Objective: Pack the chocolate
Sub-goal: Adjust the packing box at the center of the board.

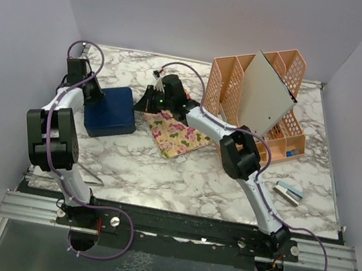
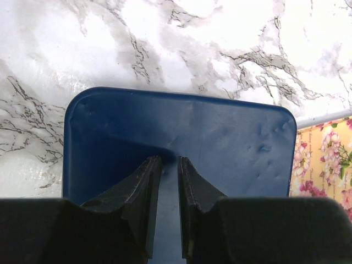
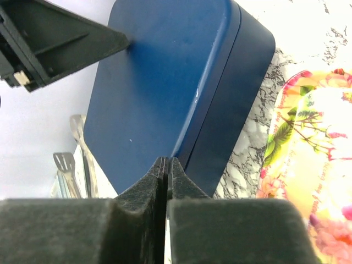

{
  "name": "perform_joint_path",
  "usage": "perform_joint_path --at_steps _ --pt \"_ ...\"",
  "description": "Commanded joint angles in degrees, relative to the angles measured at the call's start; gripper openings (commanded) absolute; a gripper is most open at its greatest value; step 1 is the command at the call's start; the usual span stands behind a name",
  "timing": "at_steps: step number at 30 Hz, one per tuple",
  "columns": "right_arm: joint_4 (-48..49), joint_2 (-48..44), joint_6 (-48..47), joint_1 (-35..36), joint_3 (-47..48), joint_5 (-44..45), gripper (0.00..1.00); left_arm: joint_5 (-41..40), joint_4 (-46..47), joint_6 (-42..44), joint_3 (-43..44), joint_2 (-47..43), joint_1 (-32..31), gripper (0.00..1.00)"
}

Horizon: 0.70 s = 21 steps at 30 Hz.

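We are seeing the left gripper (image 2: 169,160) over the shut blue box (image 2: 220,137), fingers a little apart, pinching nothing. We cannot tell where the chocolate is. Only the right wrist view is showing shiny metal tools (image 3: 74,137) past the box. The right gripper (image 3: 166,162) is pressed together between the box and a flowery cloth (image 1: 175,136). Only the top view is showing the orange rack (image 1: 228,88) on the marble table (image 1: 180,177).

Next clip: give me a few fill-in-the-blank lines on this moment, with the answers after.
1. The box is dark ____.
2. The left gripper is over the ____.
3. The right gripper is ____, with nothing seen between its fingers.
4. In the top view, the floral sheet lies to the box's ____.
Missing words: blue; box; shut; right.
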Motion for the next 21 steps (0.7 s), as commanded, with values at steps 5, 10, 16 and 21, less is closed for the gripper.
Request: perform_joint_path --at_steps 5,10,16,21 --pt "3.71 -4.79 0.67 0.60 -3.75 -6.82 0.01 2.13 -7.30 0.48 -1.65 3.59 0.04 0.27" --pt "6.02 -5.73 1.18 1.09 -4.02 -9.18 0.00 2.80 -6.48 0.24 -2.33 3.67 0.03 0.27" --pt "5.07 -7.43 1.10 1.13 -2.09 -8.65 0.00 3.21 -6.43 0.82 -2.36 3.23 0.03 0.27" --pt "7.22 -6.75 1.73 1.71 -6.00 -8.92 0.00 2.93 -6.62 0.88 -2.36 2.92 -0.01 0.27"
